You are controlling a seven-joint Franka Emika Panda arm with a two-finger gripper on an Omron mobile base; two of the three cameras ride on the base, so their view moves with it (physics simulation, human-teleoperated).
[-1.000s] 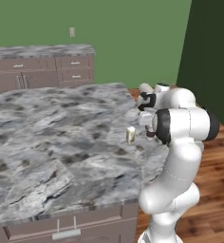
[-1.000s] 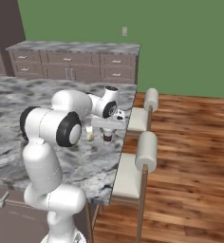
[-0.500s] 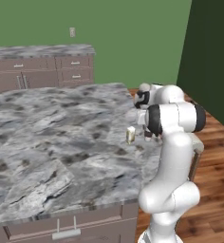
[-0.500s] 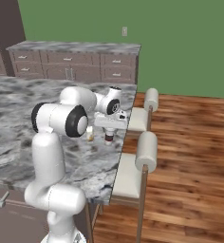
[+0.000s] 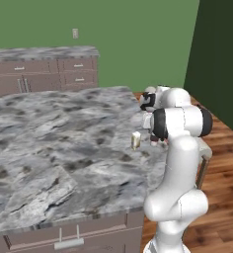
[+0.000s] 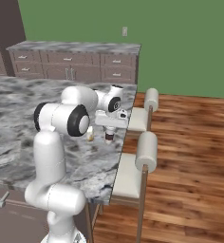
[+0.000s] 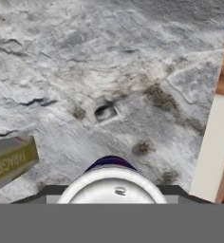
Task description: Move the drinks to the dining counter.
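Two drinks on the dining counter (image 5: 64,148) near its stool-side edge: yellowish carton (image 6: 90,135) and white-topped cup (image 6: 109,135), gripper (image 6: 110,129) straddling the cup, grip unclear; bottle and glass presumably left.

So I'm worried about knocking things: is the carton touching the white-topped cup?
Apart: the right base view shows bare marble between the carton and the cup.

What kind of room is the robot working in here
Most likely a kitchen with a dining area. A broad marble-topped island has two cushioned bar stools along its edge, a run of taupe drawer cabinets lines the green wall behind, and a small yellowish carton stands on the marble.
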